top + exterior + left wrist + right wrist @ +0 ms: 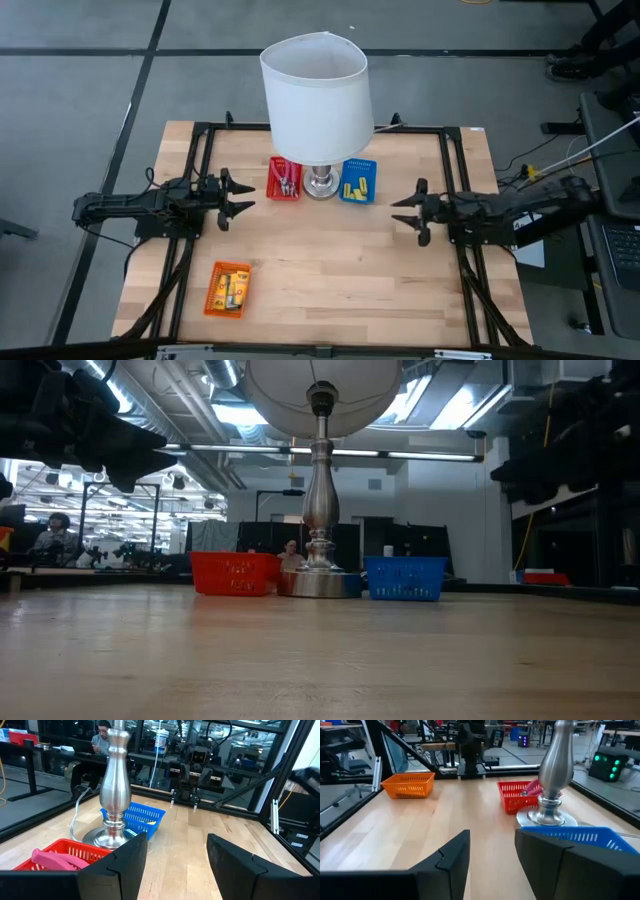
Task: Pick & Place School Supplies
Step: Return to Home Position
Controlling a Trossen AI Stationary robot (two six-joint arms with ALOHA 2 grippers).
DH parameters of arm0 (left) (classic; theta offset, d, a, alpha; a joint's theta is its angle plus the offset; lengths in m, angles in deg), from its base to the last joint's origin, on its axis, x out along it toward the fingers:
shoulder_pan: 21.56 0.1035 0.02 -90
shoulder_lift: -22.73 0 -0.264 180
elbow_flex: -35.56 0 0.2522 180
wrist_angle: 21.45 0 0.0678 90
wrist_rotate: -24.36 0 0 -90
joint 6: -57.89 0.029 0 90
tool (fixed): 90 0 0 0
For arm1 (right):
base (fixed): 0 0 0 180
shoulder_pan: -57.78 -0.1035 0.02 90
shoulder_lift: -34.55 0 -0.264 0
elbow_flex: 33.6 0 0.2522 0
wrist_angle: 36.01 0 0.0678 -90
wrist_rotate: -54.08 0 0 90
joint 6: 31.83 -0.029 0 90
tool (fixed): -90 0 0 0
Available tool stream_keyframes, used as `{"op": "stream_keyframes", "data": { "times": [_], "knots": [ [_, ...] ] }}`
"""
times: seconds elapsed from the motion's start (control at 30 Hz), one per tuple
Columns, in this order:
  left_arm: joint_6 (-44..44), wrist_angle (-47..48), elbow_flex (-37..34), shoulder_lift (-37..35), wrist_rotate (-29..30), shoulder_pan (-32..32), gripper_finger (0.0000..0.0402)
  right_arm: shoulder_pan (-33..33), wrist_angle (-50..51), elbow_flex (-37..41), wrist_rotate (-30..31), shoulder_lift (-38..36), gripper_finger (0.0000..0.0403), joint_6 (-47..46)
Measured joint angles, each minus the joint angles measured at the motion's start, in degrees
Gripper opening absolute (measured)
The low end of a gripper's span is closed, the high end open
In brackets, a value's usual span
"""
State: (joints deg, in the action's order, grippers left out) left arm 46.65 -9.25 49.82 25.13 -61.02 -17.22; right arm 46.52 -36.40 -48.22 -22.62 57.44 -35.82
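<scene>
Pink-handled plier-like tools (285, 180) lie in a red mesh basket (272, 190) left of the lamp base. Plain yellow pieces (358, 187) lie in a blue basket (358, 166) on the lamp's right. Yellow packets (232, 291) fill an orange basket (214, 300) near the front left. My left gripper (249, 198) hovers open at the table's left, pointing level toward the centre, with nothing between its fingers. My right gripper (398, 212) hovers open at the table's right, facing it, also with nothing between its fingers. The left wrist view shows a pink handle (52, 859) in the red basket.
A lamp with a white shade (316, 95) and a silver base (320, 186) stands at the table's far middle between the red and blue baskets. A black frame (455, 170) runs along the table's edges. The bare wood (340, 260) between the two grippers is free.
</scene>
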Motion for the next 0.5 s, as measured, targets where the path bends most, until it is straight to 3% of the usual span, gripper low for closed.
{"op": "stream_keyframes", "data": {
  "times": [0.13,0.2,0.33,0.5],
  "knots": [
    [0.0,-0.01,0.0,0.0,0.0,0.0,0.0203,0.11,12.32,0.0,-0.6,-14.39,0.016,1.51],
    [0.0,-0.01,0.0,0.01,-0.02,0.0,0.0203,0.35,11.99,-0.26,-1.95,-18.95,0.016,2.5],
    [-0.02,-0.11,0.0,0.0,0.0,0.0,0.0203,2.51,13.28,-0.57,-2.38,-22.14,0.0151,4.78],
    [0.0,-0.11,0.0,0.0,0.22,0.0,0.0203,6.28,24.03,-3.81,-10.07,-22.91,0.0135,6.0]
  ]
}}
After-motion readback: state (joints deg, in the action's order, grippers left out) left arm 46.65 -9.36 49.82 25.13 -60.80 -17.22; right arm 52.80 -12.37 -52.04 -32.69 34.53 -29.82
